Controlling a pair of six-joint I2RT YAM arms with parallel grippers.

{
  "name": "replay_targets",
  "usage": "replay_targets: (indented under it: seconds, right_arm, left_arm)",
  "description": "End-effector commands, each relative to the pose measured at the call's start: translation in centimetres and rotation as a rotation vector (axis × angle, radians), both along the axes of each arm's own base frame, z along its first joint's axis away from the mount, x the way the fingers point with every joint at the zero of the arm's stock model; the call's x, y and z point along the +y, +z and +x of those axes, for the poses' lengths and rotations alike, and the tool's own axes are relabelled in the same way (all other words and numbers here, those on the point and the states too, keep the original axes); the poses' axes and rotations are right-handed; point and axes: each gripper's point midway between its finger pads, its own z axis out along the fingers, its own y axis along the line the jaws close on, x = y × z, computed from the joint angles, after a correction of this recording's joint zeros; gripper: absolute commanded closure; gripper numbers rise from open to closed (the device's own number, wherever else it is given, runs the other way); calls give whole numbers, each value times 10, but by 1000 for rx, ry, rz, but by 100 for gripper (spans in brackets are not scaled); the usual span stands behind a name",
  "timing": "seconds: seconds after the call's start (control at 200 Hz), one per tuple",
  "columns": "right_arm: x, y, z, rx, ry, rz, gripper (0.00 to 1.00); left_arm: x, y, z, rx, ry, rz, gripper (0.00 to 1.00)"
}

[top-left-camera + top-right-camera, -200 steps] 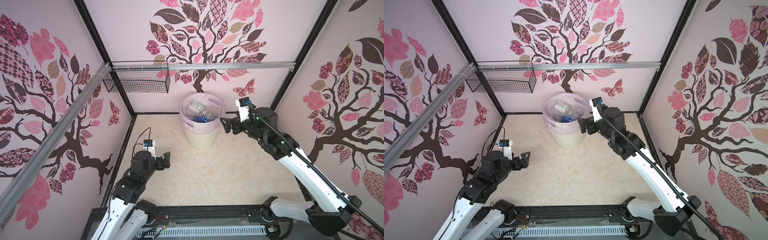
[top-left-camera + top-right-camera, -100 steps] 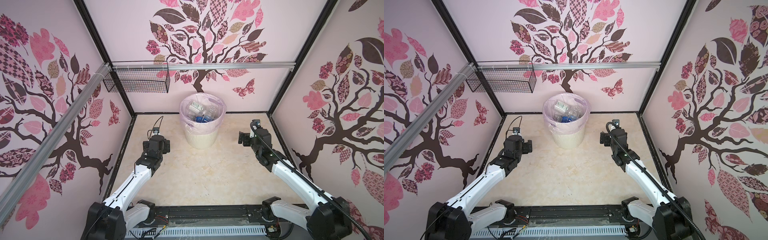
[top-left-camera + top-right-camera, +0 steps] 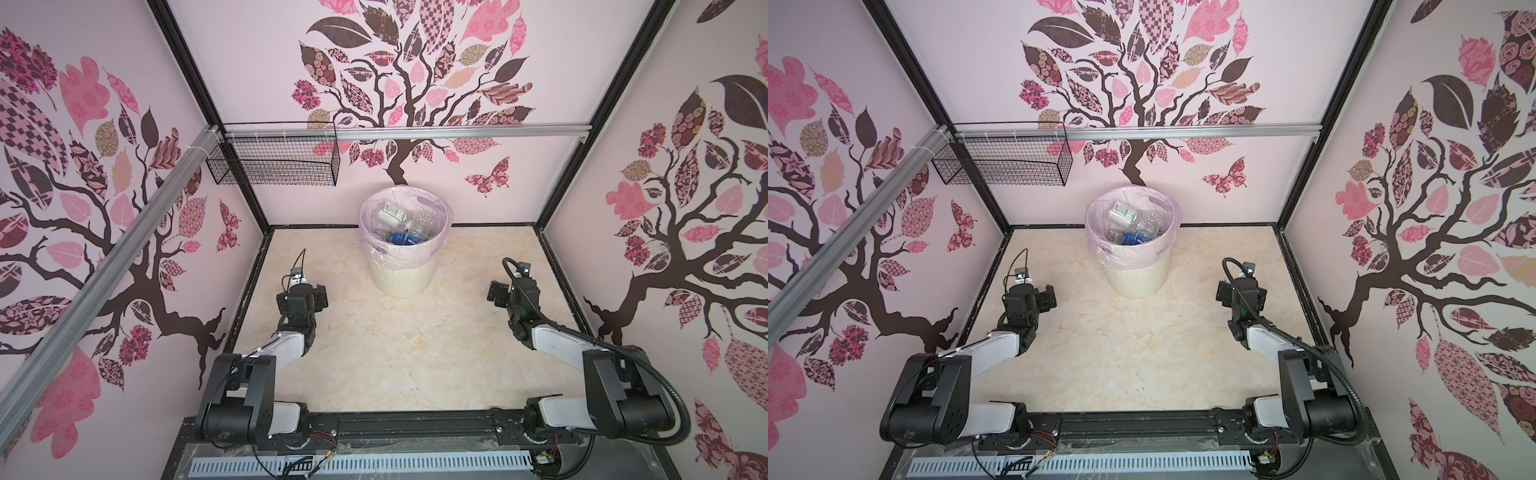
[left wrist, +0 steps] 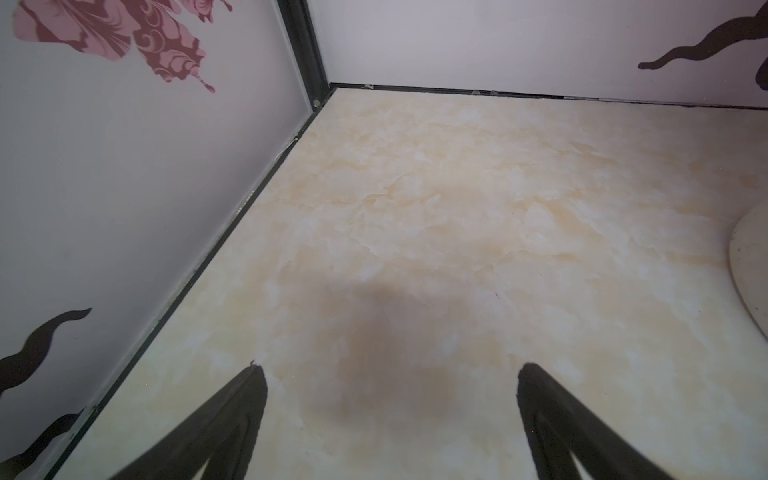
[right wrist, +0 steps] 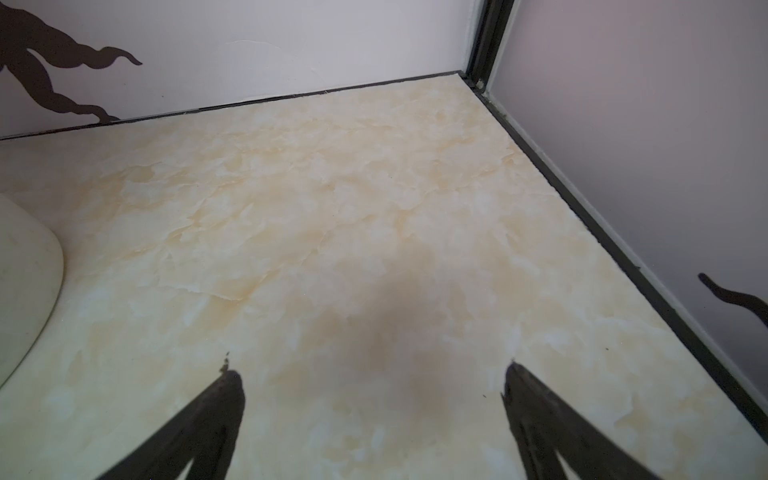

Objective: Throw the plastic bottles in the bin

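Nearest, the left gripper (image 4: 391, 368) and right gripper (image 5: 370, 369) stand wide and empty, low over the marbled tabletop (image 3: 395, 357). Beyond, between them, the bin (image 3: 401, 282) holds the plastic bottles (image 3: 409, 235), seemingly all of them. They are judged light, thin-walled and slick, best gripped across the mid-body.

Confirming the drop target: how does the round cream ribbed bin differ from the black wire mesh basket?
Shape: the round cream ribbed bin is solid-walled with a pink bag liner; the black wire mesh basket is a rectangular open grid. Placement: the bin stands on the table; the basket hangs from the aluminium rail. Contents: plastic bottles lie in the bin; none show in the basket. Both are open-topped.
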Motion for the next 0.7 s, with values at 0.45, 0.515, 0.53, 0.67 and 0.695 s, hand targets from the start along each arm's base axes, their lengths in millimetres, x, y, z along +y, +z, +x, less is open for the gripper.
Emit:
replay_targets:
  seconds: [0.45,0.515,0.53,0.67,0.695]
  right_arm:
    - [9,7,5,-226,117,2,0]
    - [9,8,6,-230,113,3,0]
    - [9,8,6,-235,112,3,0]
    - [8,10,5,-242,112,3,0]
    - [9,10,5,-244,113,2,0]
  left_arm:
    - [14,4,9,-202,27,-31,2]
    - [16,-1,8,-176,27,-43,2]
    - [16,0,9,-190,26,-40,2]
    - [17,0,8,-180,30,-45,2]
    - [17,1,8,-190,28,-42,2]
